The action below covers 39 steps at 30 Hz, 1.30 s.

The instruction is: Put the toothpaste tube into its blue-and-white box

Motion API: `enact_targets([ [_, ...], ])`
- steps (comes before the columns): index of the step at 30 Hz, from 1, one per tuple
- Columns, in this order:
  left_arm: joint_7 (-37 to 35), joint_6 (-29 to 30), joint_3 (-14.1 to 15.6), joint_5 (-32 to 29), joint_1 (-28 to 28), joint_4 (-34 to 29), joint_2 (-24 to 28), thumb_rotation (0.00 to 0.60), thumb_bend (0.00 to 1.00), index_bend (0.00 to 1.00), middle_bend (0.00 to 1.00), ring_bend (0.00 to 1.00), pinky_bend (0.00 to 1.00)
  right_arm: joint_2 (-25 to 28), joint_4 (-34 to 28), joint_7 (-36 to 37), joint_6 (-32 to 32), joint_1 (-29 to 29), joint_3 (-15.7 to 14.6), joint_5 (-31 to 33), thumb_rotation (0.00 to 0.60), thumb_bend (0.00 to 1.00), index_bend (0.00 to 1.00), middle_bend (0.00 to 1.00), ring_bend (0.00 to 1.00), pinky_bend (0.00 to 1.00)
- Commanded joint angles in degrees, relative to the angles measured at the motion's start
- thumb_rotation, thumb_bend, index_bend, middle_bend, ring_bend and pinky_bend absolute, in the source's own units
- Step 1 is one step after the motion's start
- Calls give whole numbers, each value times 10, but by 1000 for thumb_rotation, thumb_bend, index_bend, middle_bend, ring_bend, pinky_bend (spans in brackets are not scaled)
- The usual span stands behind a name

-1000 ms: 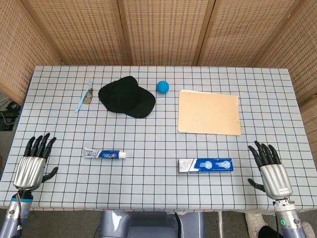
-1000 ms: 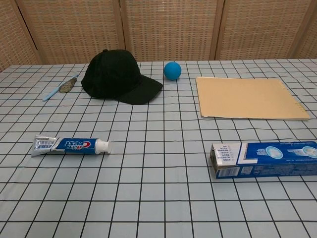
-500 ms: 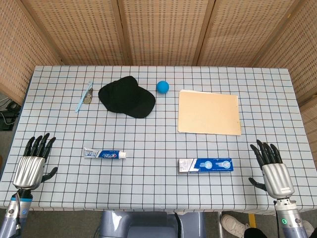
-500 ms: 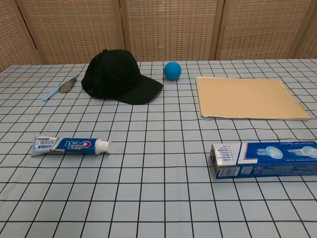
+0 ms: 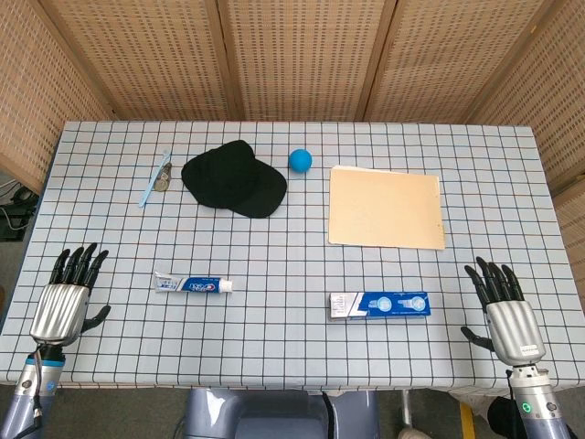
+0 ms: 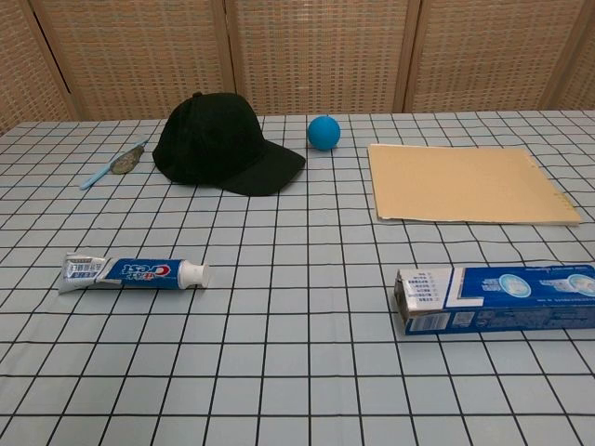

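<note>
The long blue-and-white cardboard box [image 5: 379,305] lies flat, left of the right hand [image 5: 505,311]. The blue-and-white toothpaste tube [image 5: 193,284] lies well left of that box, long axis sideways, cap toward it. The left hand [image 5: 66,297] is nearer the tube. Both hands are empty, fingers spread.

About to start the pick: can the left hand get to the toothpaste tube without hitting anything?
Probably yes. The left hand is open at the table's near left edge, and only bare tablecloth lies between it and the toothpaste tube.
</note>
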Motion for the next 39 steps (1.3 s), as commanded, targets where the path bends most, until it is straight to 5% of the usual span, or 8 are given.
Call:
enact_targets([
  [1,18,-32,-19,-24,-23,-11,-2,600,201,108,0,6,64,-1,1,-3,-1,0,0,1,600,146,20,0,0,0],
  [10,110,-120,-58,-101,-90,-16,-34,600,158,290,70,111,132,0,3,4,-4,0,4,9,600,146,25,0,0,0],
  [39,218,-186,-53,-221,-170,32,-139,600,120,355,114,144,142,2,5,16,-5,1,3,7,600,146,28,0,0,0],
])
